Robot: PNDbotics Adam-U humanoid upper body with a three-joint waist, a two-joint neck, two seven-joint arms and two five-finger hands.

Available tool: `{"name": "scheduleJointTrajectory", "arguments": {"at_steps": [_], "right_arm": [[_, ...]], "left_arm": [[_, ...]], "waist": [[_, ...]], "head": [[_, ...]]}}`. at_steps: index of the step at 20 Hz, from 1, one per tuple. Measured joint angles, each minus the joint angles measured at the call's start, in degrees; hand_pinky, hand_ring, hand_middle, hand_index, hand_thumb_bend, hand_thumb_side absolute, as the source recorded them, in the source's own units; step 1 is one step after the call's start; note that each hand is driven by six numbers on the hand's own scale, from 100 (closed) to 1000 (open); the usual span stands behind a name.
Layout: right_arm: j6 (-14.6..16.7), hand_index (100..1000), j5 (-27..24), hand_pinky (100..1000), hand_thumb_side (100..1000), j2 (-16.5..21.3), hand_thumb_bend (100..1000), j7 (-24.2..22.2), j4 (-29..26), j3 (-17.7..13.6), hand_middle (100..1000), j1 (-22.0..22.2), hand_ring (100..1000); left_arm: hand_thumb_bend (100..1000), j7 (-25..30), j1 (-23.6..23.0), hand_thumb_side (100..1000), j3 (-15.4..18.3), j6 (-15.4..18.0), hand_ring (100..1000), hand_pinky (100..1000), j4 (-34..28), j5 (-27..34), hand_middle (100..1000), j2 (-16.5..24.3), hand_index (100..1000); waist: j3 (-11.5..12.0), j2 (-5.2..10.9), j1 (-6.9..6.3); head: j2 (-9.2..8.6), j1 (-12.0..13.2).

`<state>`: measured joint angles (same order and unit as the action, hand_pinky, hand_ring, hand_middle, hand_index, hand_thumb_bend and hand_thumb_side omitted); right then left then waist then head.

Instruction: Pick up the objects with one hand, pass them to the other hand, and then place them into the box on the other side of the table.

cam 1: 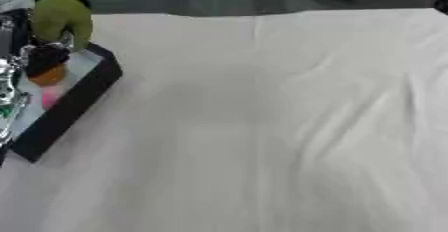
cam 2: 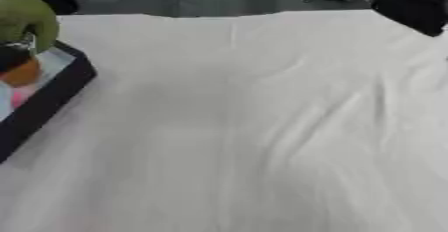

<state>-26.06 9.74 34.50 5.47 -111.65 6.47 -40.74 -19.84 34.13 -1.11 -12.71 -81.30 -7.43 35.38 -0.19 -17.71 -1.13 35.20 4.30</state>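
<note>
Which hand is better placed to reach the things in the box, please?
Left: the left hand is over the box by the orange thing; the right arm sits at the far right corner.

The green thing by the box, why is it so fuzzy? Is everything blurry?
Left eye view: the green thing is smeared, and so is the box. Right eye view: just as soft; folds in the cloth cast faint shadows, with no glare.

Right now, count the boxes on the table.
1: a black-walled box at the table's left edge, holding coloured things. Another may sit out of view.
</note>
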Motion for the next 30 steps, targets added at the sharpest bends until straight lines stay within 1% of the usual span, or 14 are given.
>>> {"name": "scheduleJointTrajectory", "arguments": {"at_steps": [2,6,9,10,11,14,17,19,21,22,24,25,27,30], "right_arm": [[-0.11,740,-0.21,767,277,0.0,223,0.47,0.06,-0.3,701,0.22,811],[-0.22,740,-0.64,767,277,0.0,222,1.22,0.07,-0.78,701,0.46,810],[-0.28,740,-0.98,767,278,0.0,222,1.59,0.06,-0.81,700,0.48,810],[-0.29,740,-1.02,767,281,0.0,213,1.68,0.06,-0.82,701,0.49,810],[-0.3,740,-1.1,768,285,0.0,207,1.7,0.06,-0.82,701,0.51,810],[-0.4,741,-1.17,768,290,-0.01,217,1.45,0.05,-0.79,700,1.05,809],[-0.53,741,-1.17,768,291,-0.02,218,1.07,-0.04,-0.78,699,1.63,809],[-0.57,741,-1.17,768,290,-0.03,218,0.95,-0.31,-0.79,699,1.97,809],[-0.57,741,-1.17,768,291,-0.03,217,0.95,-0.63,-0.81,699,2.0,809],[-0.57,741,-1.17,768,291,-0.03,217,0.95,-0.78,-0.84,699,2.02,809],[-0.58,741,-1.17,768,290,-0.03,217,0.97,-1.04,-0.96,699,2.26,809],[-0.6,741,-1.17,768,290,-0.03,217,0.99,-1.15,-1.05,699,2.38,809],[-0.65,742,-1.19,768,294,-0.03,215,1.1,-1.36,-1.12,705,2.44,812],[-0.84,751,-1.21,769,348,-0.03,180,1.51,-1.36,-1.14,720,2.51,820]], "left_arm": [[100,0.46,-0.19,100,0.03,-1.27,618,507,0.3,-2.41,437,0.0,518],[165,1.63,-0.33,100,0.3,-4.28,653,550,0.72,-7.79,481,0.0,574],[229,2.41,-0.35,100,0.56,-6.57,740,621,1.09,-10.54,564,-0.01,720],[306,2.91,-0.37,100,0.61,-7.34,781,662,1.29,-11.12,616,-0.01,858],[359,3.8,-0.39,102,0.62,-8.14,807,687,1.49,-11.7,646,-0.01,896],[462,8.06,-0.41,100,0.63,-10.68,847,733,1.98,-13.28,702,-0.02,920],[587,10.57,-0.41,177,0.77,-12.84,871,762,1.97,-15.17,735,-0.03,925],[609,11.12,-0.41,204,0.98,-13.93,872,764,1.96,-16.31,737,-0.04,921],[593,11.29,-0.41,222,1.11,-14.69,869,760,1.9,-16.97,734,-0.05,908],[563,11.3,-0.41,248,1.13,-14.92,866,755,1.77,-17.14,730,-0.06,894],[436,10.92,-0.41,367,1.24,-15.13,850,733,1.41,-17.23,718,-0.09,866],[427,10.3,-0.4,400,1.42,-15.07,839,719,1.06,-17.09,727,-0.11,867],[441,7.93,-0.4,451,1.83,-14.0,826,697,-0.01,-15.65,741,-0.24,863],[452,2.38,-0.4,652,2.13,-9.24,833,692,-2.44,-10.3,738,-0.88,836]], "waist": [[0.11,0.0,0.02],[0.16,0.0,0.02],[0.16,0.0,0.02],[0.16,0.0,0.02],[0.15,0.0,0.02],[0.14,0.0,0.02],[0.05,0.0,0.02],[-0.1,0.0,0.02],[-0.12,0.0,0.02],[-0.12,0.0,0.02],[-0.12,0.0,0.02],[-0.11,0.0,0.02],[-0.11,0.0,0.02],[-0.08,0.0,0.02]], "head": [[-0.05,0.2],[-0.12,0.32],[-0.13,0.31],[-0.13,0.28],[-0.13,0.19],[-0.12,-0.08],[-0.09,-0.3],[-0.09,-0.36],[-0.09,-0.4],[-0.09,-0.41],[-0.09,-0.44],[-0.09,-0.46],[-0.09,-0.61],[-0.1,-0.86]]}}
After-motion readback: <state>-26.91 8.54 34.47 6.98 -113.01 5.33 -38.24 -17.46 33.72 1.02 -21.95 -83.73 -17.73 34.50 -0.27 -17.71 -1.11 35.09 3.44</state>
